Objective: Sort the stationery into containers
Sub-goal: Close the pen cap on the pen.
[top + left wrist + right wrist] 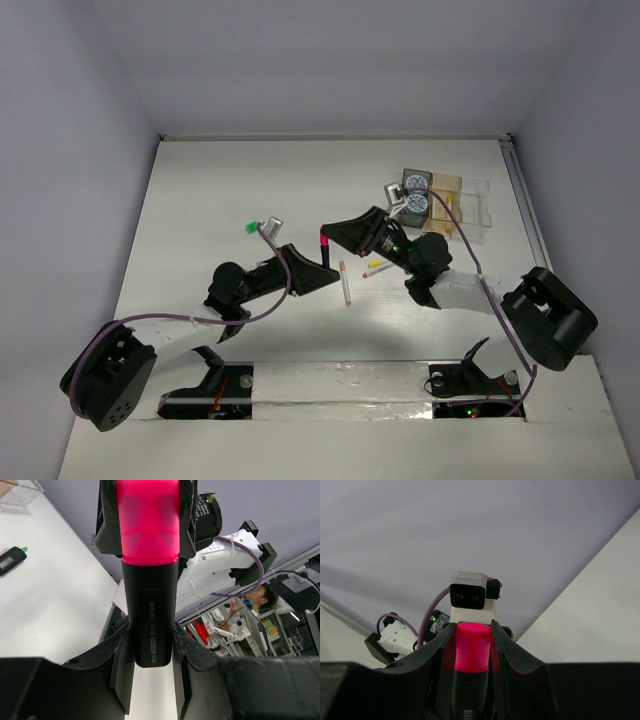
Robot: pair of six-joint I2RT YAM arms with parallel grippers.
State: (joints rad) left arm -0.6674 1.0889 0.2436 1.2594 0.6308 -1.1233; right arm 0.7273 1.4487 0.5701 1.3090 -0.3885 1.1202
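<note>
The pink-capped highlighter hangs in the air over the middle of the table, caught between both of my grippers. My left gripper is clamped on the black barrel. My right gripper meets it from the right and is closed around the pink cap, one finger on each side.

Just near of the highlighter, a pink-white pen lies on the table. A yellow pen and an orange pen lie a little to its right, close beside my right arm. Left of the grippers and slightly farther back lies a green-capped highlighter.

The containers sit at the far right of the table. Two blue-white rolls rest at their left end, one just behind the other; I cannot tell which compartment holds each.
</note>
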